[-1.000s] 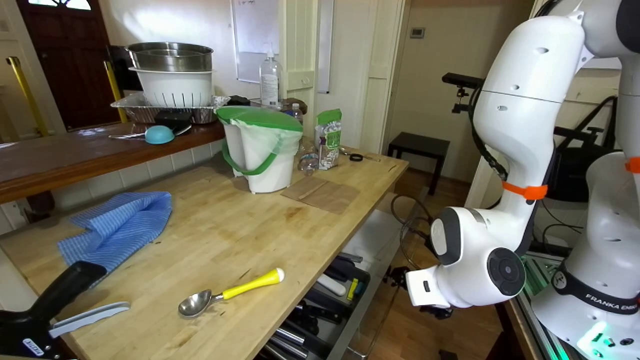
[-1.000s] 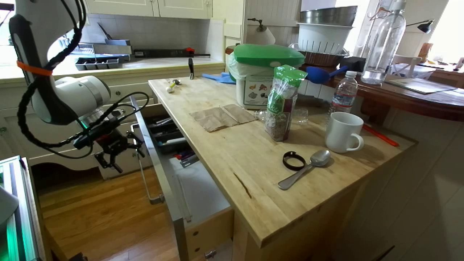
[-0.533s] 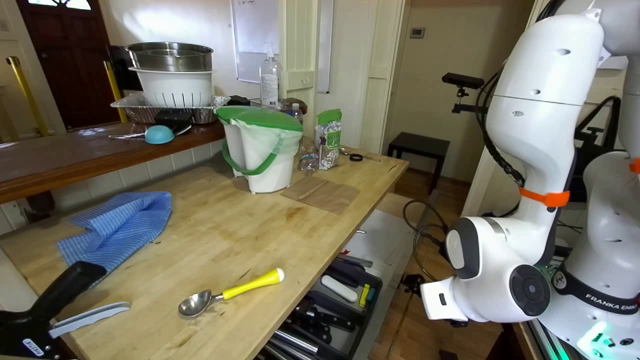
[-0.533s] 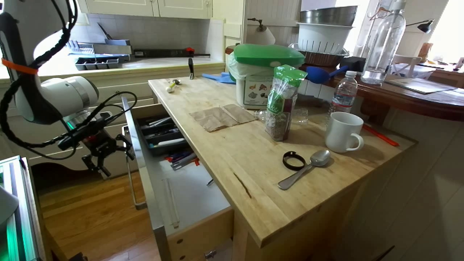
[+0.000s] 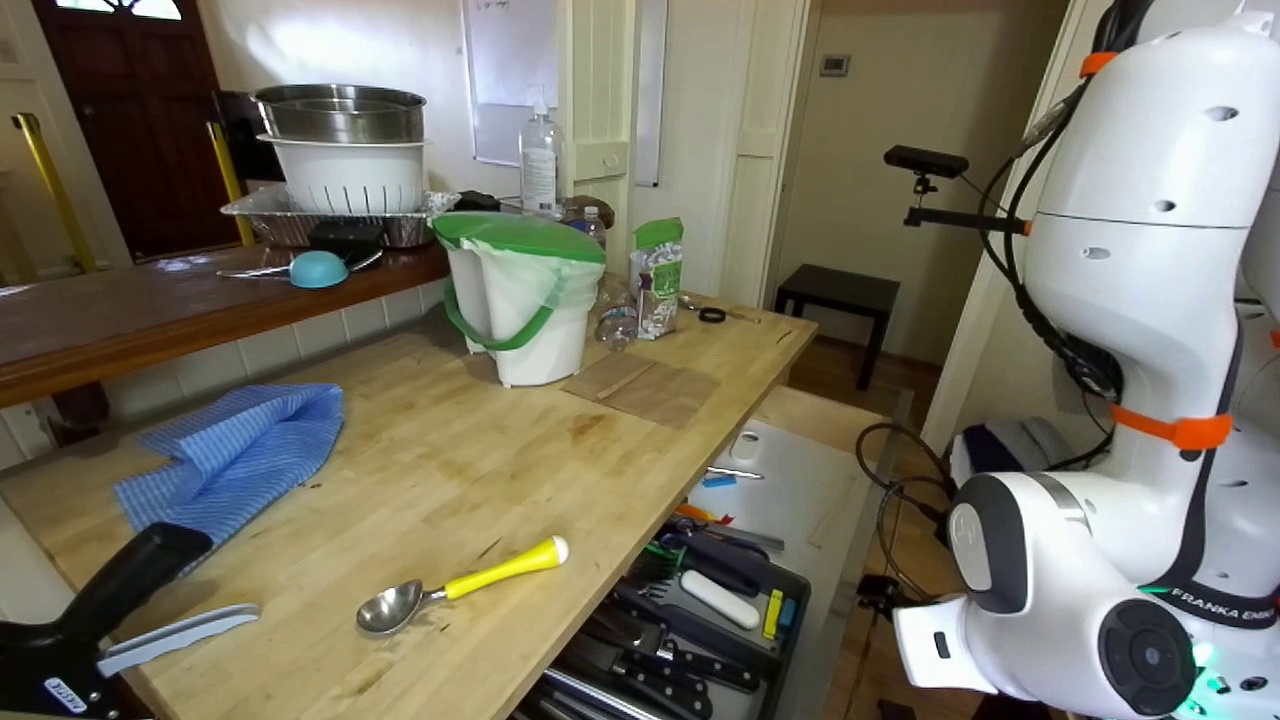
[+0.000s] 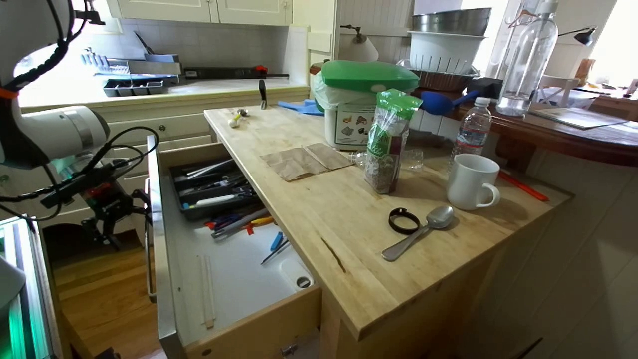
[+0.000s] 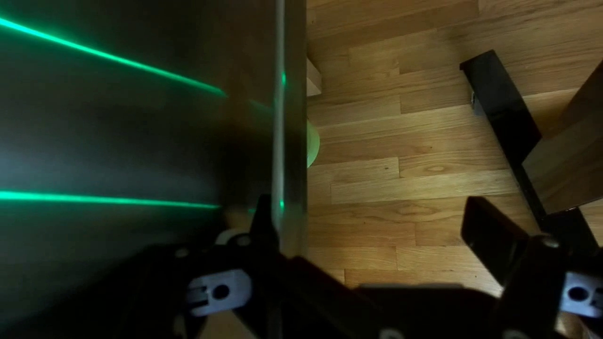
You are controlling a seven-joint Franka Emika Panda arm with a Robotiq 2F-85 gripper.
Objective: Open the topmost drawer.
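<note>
1. The topmost drawer [image 6: 239,294] stands well open, jutting out beneath the long edge of the worktop [image 6: 304,204] that faces the robot arm [image 5: 1130,280].
2. In the wrist view the fingers [image 7: 492,239] are spread wide apart, with floorboards [image 7: 367,188] showing in the gap and nothing clamped between them; one is just beside the drawer's bar handle [image 7: 279,141] (whether they touch, I cannot tell).
3. Inside the drawer, a black divided tray [image 6: 219,209] carries black-handled knives [image 5: 716,668] and other utensils [image 5: 720,598]; loose tools [image 6: 237,227] lie next to it.
4. Near one short edge of the worktop stands a white mug [image 6: 468,182], with a metal spoon [image 6: 438,218] and a black ring [image 6: 404,232] toward the corner above the drawer's end.
5. A white bin [image 5: 555,350] with a green lid [image 5: 520,233] stands toward the back long edge; a creased brown paper sheet [image 5: 645,388] lies between it and the drawer-side edge.
6. Near the opposite short edge lie a yellow-handled scoop [image 5: 505,573], close to the drawer-side edge, and a blue cloth [image 5: 245,450], toward the back edge.
</note>
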